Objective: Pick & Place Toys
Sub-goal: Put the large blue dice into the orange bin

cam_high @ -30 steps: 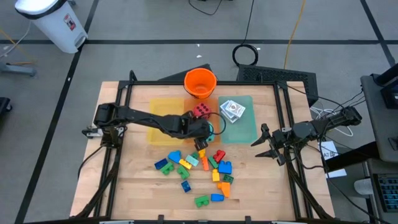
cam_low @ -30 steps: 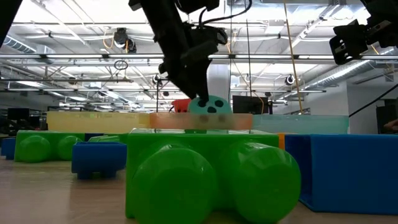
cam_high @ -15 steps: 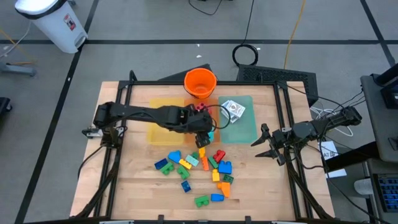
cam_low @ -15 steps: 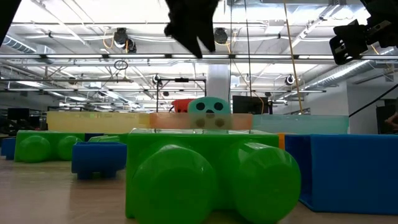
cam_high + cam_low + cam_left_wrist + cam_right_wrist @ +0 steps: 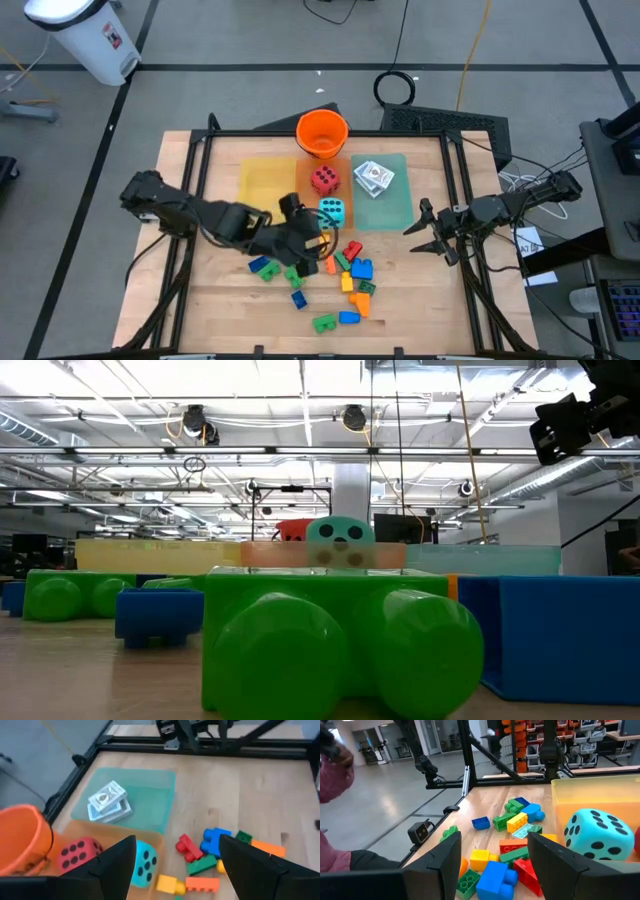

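The left gripper (image 5: pixel 308 250) hangs spread and empty over the small multicoloured plastic bricks (image 5: pixel 352 271). The teal foam die (image 5: pixel 331 212) sits on the orange translucent tray (image 5: pixel 304 183), at six o'clock from the red foam die (image 5: pixel 324 180). The right gripper (image 5: pixel 428 232), fingers apart, waits at three o'clock.

Bricks (image 5: pixel 330 270) crowd table centre, bare wood (image 5: pixel 430 300) nr right edge

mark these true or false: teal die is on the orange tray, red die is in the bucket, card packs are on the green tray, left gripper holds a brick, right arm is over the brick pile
The teal die sits on the orange tray: true.
The red die is in the orange bucket: false, it lies on the orange tray beside the teal die.
The card packs lie on the green tray: true.
The left gripper holds a brick: false, its fingers are open and empty.
The right gripper hovers over the brick pile: false, it waits near the table's right edge.
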Available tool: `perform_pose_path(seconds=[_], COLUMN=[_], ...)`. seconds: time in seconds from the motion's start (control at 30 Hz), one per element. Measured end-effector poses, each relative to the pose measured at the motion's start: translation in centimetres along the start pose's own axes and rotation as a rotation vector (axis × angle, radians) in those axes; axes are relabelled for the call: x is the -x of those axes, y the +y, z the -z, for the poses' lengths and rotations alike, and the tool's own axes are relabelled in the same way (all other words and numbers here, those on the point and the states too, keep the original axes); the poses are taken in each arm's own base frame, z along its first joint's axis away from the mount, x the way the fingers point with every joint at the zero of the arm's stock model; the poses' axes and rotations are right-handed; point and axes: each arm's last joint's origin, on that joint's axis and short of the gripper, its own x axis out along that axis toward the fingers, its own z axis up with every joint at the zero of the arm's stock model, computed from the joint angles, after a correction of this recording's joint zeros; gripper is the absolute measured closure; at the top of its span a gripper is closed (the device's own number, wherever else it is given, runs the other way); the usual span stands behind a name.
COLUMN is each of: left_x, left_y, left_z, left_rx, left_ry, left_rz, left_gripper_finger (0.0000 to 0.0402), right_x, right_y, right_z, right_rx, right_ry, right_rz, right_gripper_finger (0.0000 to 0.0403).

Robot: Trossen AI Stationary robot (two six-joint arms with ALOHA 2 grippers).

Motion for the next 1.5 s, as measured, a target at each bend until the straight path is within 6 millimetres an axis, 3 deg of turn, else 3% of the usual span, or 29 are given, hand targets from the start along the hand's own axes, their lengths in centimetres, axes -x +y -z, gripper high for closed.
perform_pose_path(seconds=[0.13,0.27,0.4,0.5,0.7,0.87,1.0,1.13,1.37,1.5], left_x=[-1.0,-1.1,-1.0,-1.4,0.4,0.6,-0.1,-0.8,-1.2,-1.4], left_y=[-1.3,-3.8,-4.7,-3.1,1.9,5.0,6.6,7.4,7.9,8.2], left_z=[1.6,3.1,6.5,9.5,12.5,14.5,16.3,17.0,16.8,16.7], left_rx=[0.046,0.032,0.059,0.110,0.230,0.247,0.247,0.272,0.265,0.257], left_ry=[-0.007,-0.128,-0.217,-0.173,-0.297,-0.427,-0.417,-0.393,-0.382,-0.383], left_rz=[0.020,0.067,0.035,0.019,-0.010,0.009,-0.010,-0.014,0.031,0.034], left_gripper_finger=[0.0119,0.0119,0.0119,0.0119,0.0119,0.0119,0.0119,0.0119,0.0119,0.0119], right_x=[-0.8,-2.4,-4.4,-6.2,-10.7,-14.8,-17.3,-18.4,-18.1,-18.1], right_y=[-0.2,-0.3,-0.3,-0.8,-3.3,-5.5,-7.3,-8.7,-11.0,-10.5], right_z=[0.2,0.5,0.6,0.5,-0.8,-0.9,0.0,1.1,1.9,1.0], right_rx=[-0.075,-0.120,-0.131,-0.122,-0.114,-0.131,-0.122,-0.137,-0.113,-0.058], right_ry=[-0.060,-0.085,-0.078,-0.037,0.067,0.152,0.223,0.275,0.295,0.265], right_rz=[0.062,0.060,0.066,0.159,0.313,0.325,0.330,0.329,0.497,0.468], right_gripper_finger=[0.0206,0.0206,0.0206,0.0206,0.0225,0.0291,0.0356,0.0397,0.0385,0.0395])
